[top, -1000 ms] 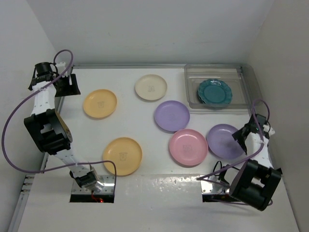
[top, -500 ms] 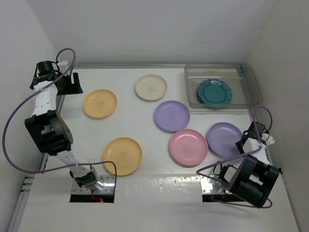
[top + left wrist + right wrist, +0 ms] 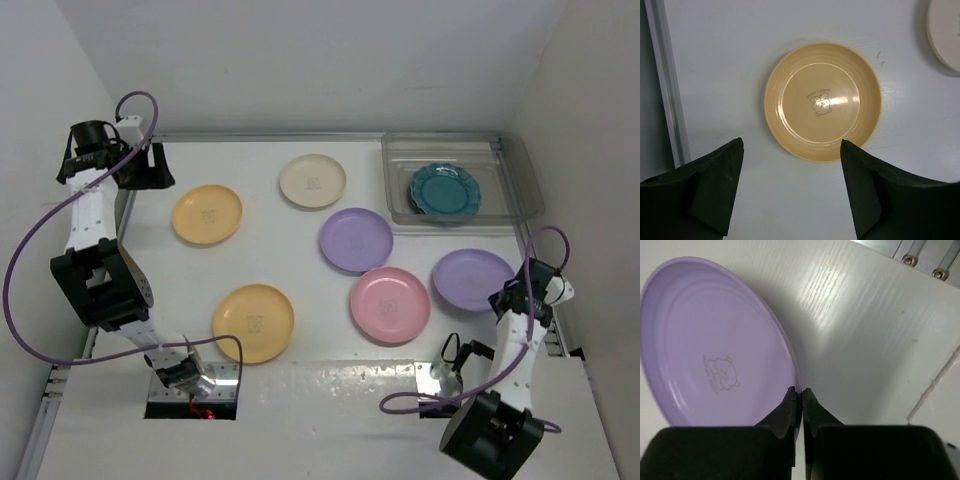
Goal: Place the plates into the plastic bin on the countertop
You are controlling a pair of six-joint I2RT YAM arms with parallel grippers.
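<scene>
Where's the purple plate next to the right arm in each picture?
Top external: lavender plate, lower right, right of the pink plate.
Left wrist: not in it.
Right wrist: fills the left half.
Shared landmark: right fingers shut on its rim.

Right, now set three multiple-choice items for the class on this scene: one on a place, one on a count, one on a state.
1. The teal plate lies: A at the near edge; B in the bin; C in a gripper.
2. Plates outside the bin: A four; B six; C eight.
3. The right gripper is: A wide open; B out of view; C shut on a lavender plate at its rim.
Answers: B, it sits inside the clear walls; B, six show in the top view; C, the fingertips meet at the rim.
</scene>
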